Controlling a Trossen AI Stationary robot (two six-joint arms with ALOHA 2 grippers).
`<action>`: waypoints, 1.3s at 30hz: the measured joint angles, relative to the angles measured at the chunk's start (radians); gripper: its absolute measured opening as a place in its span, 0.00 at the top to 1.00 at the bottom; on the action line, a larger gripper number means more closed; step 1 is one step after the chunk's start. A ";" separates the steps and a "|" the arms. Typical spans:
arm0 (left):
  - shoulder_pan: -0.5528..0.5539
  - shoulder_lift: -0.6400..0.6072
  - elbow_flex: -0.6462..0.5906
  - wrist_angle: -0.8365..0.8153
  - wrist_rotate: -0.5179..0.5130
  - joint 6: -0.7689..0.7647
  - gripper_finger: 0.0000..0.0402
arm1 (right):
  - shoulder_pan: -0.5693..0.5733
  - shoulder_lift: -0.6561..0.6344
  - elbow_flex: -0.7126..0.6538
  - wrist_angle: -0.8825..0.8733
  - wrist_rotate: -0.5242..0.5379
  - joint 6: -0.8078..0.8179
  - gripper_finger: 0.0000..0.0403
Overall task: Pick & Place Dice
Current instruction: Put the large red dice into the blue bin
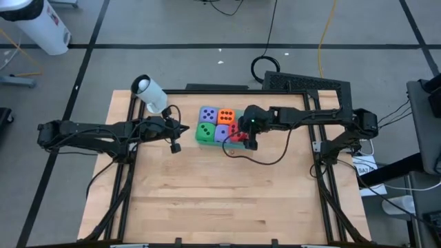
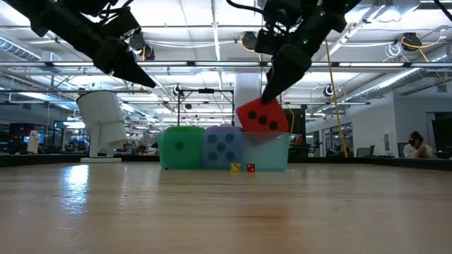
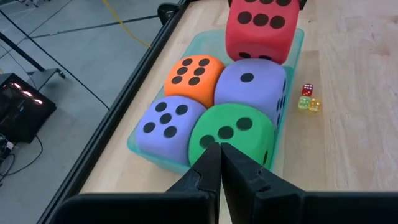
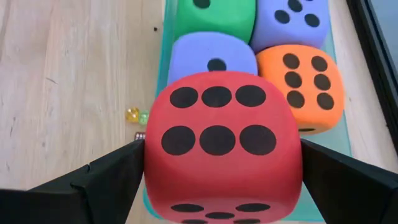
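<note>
The tray [image 3: 292,93] holds 4 dice: green [image 3: 233,134], orange [image 3: 194,78] and 2 purple [image 3: 252,84]. The right gripper [image 4: 221,165] pinches the red die [image 4: 217,146] between wide-spread fingers, tilted above the tray's near end. The left gripper [image 3: 221,163], fingers pressed together, hangs just beside the green die.

Soft red cube [image 4: 224,155], orange cube [image 4: 300,84], green cube [image 3: 231,134] and two purple cubes [image 3: 169,121] [image 3: 250,84] all bear black pips; translucent teal tray [image 3: 292,81]; pale wood-grain surface [image 1: 220,193].
</note>
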State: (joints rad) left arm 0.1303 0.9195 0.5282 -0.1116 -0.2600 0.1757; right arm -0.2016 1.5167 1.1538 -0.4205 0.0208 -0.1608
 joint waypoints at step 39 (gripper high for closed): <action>0.000 0.000 0.000 0.008 -0.001 -0.005 0.94 | -0.026 0.001 -0.278 0.409 -0.026 0.050 0.01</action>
State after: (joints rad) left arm 0.1305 0.9195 0.5282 -0.1036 -0.2607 0.1711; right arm -0.2276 1.5177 0.8761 -0.0116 -0.0048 -0.1110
